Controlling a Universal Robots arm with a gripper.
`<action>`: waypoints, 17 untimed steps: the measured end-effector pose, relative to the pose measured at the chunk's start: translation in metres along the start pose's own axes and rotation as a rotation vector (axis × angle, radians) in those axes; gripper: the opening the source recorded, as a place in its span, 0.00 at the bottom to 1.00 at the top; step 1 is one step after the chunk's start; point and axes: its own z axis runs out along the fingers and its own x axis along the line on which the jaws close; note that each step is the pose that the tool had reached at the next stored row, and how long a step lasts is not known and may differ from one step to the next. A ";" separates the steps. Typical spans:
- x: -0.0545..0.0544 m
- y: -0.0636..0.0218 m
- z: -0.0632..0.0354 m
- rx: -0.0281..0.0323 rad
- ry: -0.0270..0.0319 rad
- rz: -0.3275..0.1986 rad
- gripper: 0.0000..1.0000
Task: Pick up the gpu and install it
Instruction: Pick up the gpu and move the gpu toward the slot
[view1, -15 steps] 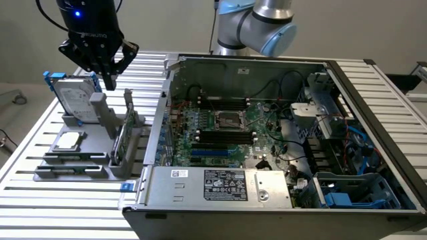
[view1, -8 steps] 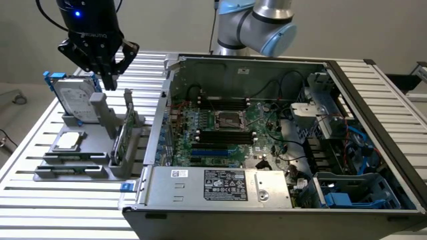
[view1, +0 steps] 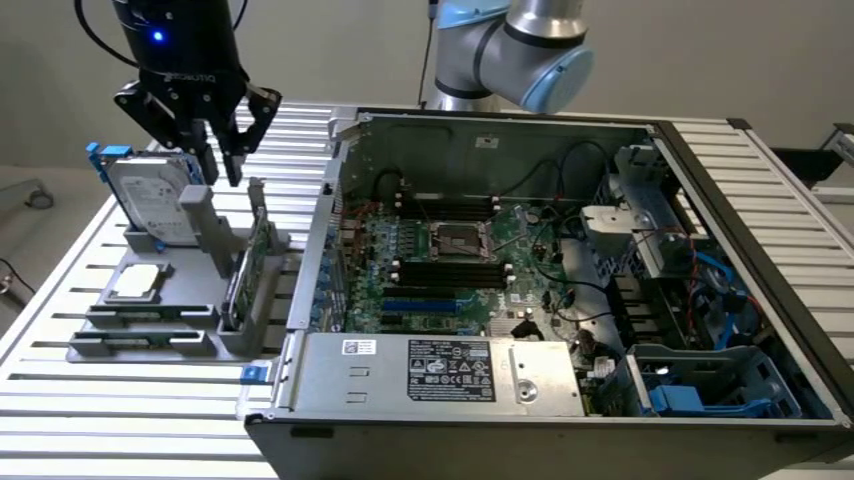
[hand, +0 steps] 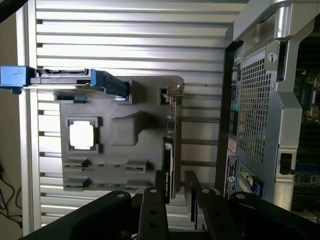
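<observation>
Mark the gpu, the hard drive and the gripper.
gpu (view1: 247, 270): exterior view, on the green board face, mid-card.
hard drive (view1: 150, 200): exterior view, on its silver face.
gripper (hand: 176, 175): wrist view, midway between the open fingertips.

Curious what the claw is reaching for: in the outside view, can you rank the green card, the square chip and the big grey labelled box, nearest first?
1. gpu, just beneath the gripper.
2. Square chip, lower, toward the exterior view's left.
3. Power-supply box, toward the exterior view's right.
</observation>
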 end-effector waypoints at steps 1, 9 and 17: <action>0.000 -0.0002 0.0019 -0.0001 -0.0001 0.000 0.30; -0.001 -0.0011 0.0165 0.0000 0.0000 0.000 0.30; -0.002 -0.0011 0.0310 0.0002 -0.0001 -0.005 0.30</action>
